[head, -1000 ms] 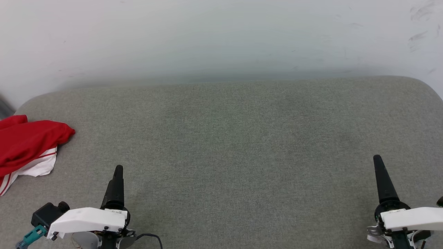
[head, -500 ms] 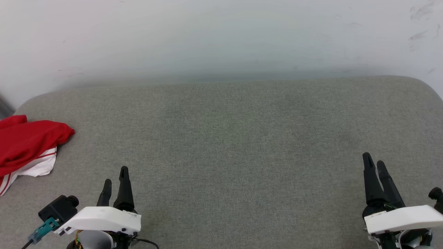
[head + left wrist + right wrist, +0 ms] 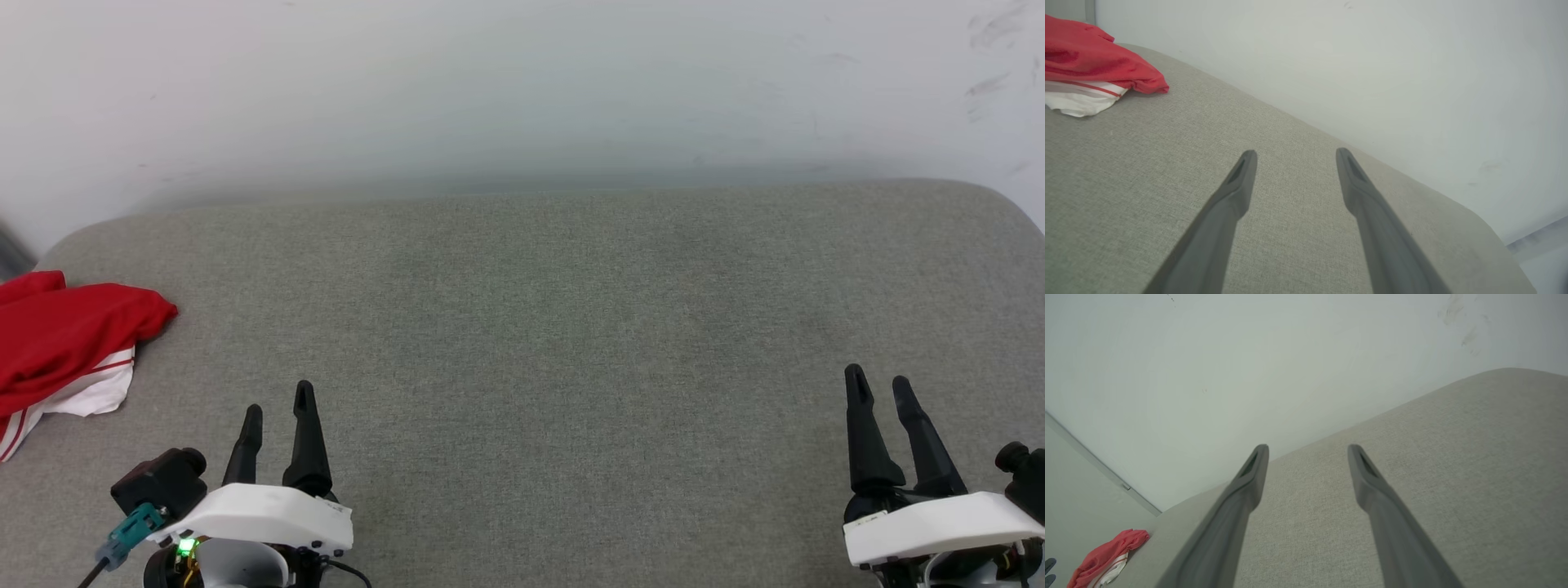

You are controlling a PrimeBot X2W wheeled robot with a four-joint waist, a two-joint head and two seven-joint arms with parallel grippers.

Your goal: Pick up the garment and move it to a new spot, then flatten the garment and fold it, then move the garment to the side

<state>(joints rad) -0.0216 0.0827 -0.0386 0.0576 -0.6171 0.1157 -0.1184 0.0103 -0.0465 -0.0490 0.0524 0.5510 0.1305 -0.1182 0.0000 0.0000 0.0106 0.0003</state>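
At the far left edge of the padded grey woven-fabric cushion (image 3: 522,310), the bunched red jersey garment (image 3: 65,343) with its white, red-striped sleeve lies in a heap, well apart from both arms. The step in hand looks like the first pickup, and none of it is done yet.

To do it well, I would swing the left arm out towards the heap and come down over the raised red fold rather than the flat white sleeve. Closing on a good pinch of cloth should stop it slipping. The fabric looks limp, so it should be lifted high enough that the trailing part clears the cushion. It can then be carried towards the open middle, where both arms can reach to spread it.

The left gripper (image 3: 278,398) is the nearer one, low at the front of the cushion. Its two long dark fingers stand wide apart, holding nothing, and appear clear of the fabric below. The right gripper (image 3: 878,376) sits near the opposite front corner, its fingers likewise spread wide and empty.
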